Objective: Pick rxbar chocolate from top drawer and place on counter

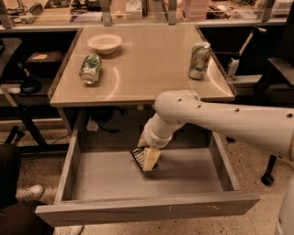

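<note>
The top drawer [183,176] stands pulled open below the beige counter [147,69]. The rxbar chocolate [138,156], a small black-wrapped bar, sits in the middle of the drawer, near its back. My gripper [149,160] reaches down into the drawer from the right, and its pale fingers cover most of the bar, so only the bar's striped left part and a dark right corner show. The bar appears tilted between the fingers, low over the drawer floor.
On the counter lie a green-and-white can on its side [90,69], an upright can [199,60] at the right and a white bowl [104,43] at the back left. A cluttered bench [138,9] runs behind. A person's shoe [27,193] is at lower left.
</note>
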